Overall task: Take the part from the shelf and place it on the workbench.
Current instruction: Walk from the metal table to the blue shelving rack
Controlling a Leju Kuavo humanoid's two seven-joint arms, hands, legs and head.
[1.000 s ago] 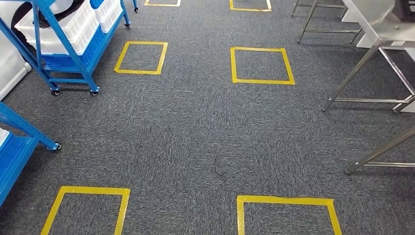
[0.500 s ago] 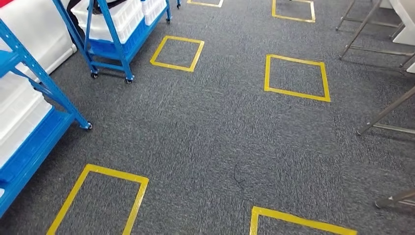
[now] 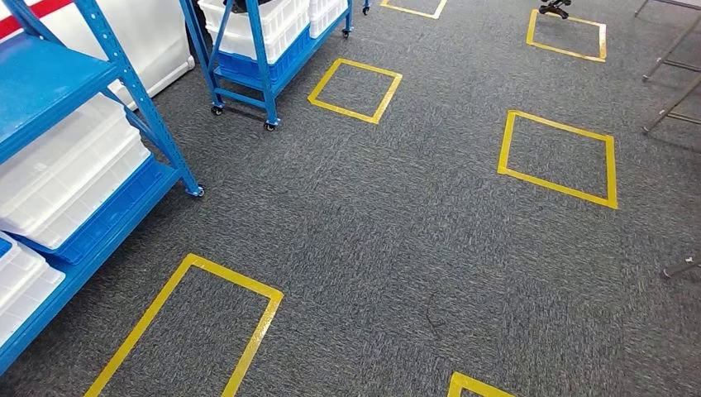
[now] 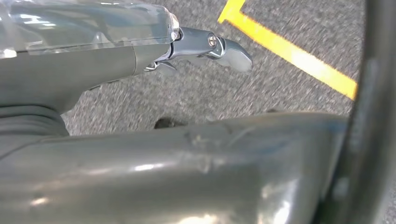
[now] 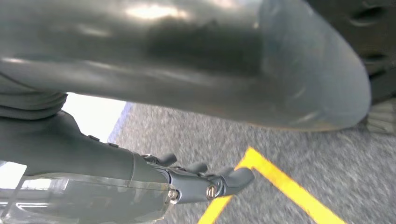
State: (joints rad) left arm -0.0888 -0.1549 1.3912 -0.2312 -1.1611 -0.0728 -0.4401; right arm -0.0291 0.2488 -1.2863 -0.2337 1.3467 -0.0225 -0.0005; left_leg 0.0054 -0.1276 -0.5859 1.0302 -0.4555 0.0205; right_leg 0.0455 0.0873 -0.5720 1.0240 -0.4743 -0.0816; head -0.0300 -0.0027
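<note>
A blue shelf (image 3: 50,74) stands at the left of the head view, with white plastic bins (image 3: 70,178) on its lower levels. What lies inside the bins is hidden from here. My left hand (image 4: 201,44) hangs over the grey carpet with its fingers apart and nothing in them. My right hand (image 5: 196,182) also hangs above the carpet, beside a yellow tape line, and holds nothing. Thin metal legs (image 3: 671,103), perhaps the workbench's, show at the far right edge.
A second blue wheeled rack (image 3: 264,58) with white bins stands at the back left. Yellow tape squares (image 3: 558,157) mark the grey carpet. A white panel (image 3: 157,41) stands behind the shelves. A chair base (image 3: 554,8) sits at the top right.
The camera has turned to the left: the shelves have come in larger at the left and the metal table legs have slid off to the right. Nothing itself has moved.
</note>
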